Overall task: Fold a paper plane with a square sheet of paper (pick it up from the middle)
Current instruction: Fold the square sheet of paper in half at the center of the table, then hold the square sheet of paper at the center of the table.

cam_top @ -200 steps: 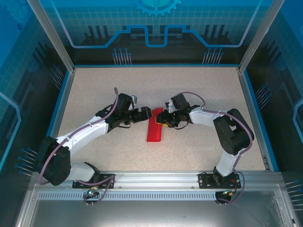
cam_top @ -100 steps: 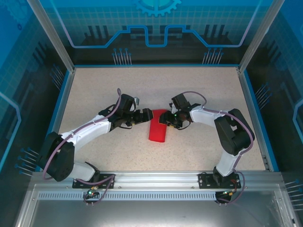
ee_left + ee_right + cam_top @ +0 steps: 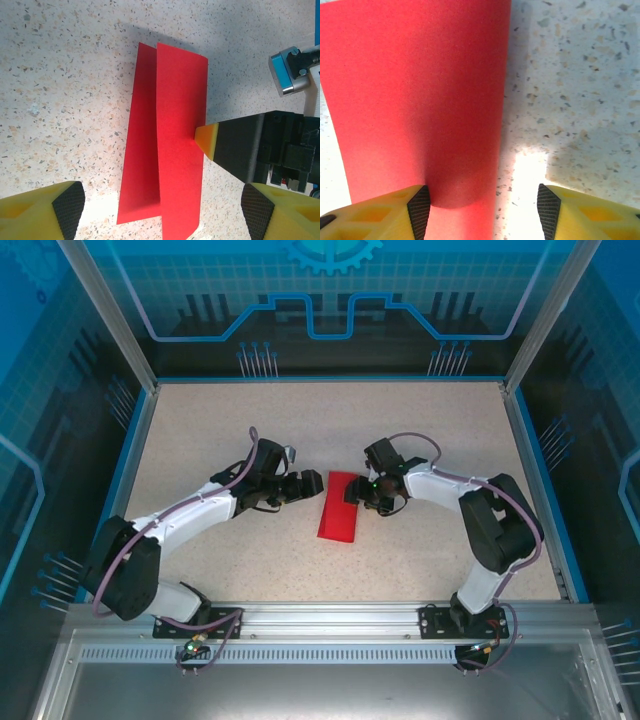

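Observation:
The square sheet of paper (image 3: pixel 338 510) is bright red and folded into a long strip with two offset layers (image 3: pixel 172 145). It lies on the speckled table, between the two arms. My left gripper (image 3: pixel 311 483) hovers just left of the strip's far end and is open, its yellow fingers (image 3: pixel 60 207) straddling the strip with nothing pinched. My right gripper (image 3: pixel 357 493) is open at the strip's right edge. One of its yellow fingertips (image 3: pixel 206 138) is over the paper. In the right wrist view the paper (image 3: pixel 420 95) runs under the left finger (image 3: pixel 412 210) and much of the gap, with bare table under the right finger.
The speckled table (image 3: pixel 220 430) is bounded by a blue rim (image 3: pixel 133 455) and transparent walls with metal posts. The aluminium rail (image 3: pixel 330 618) carrying both arm bases runs along the near edge.
My right gripper has opened and let go of the paper. The strip has shifted slightly right. My left gripper's jaws have narrowed a little.

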